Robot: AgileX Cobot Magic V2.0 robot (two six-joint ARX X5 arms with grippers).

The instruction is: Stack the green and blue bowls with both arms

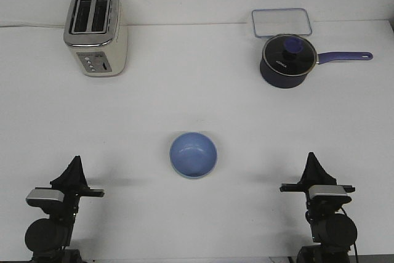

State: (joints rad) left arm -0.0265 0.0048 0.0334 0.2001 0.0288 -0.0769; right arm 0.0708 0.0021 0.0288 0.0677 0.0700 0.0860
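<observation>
The blue bowl (193, 154) sits upright on the table's (184, 97) near centre, between the left gripper (75, 163) and right gripper (311, 159), apart from both; both grippers' pointed tips look closed, holding nothing.

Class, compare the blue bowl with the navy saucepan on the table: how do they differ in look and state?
The blue bowl is pale periwinkle; the saucepan is dark navy. The bowl is open and empty; the saucepan has a lid on. The bowl has no handle; the saucepan has a purple handle pointing right. The bowl sits near the table's middle, the saucepan farther back on the right. Both are round.
</observation>
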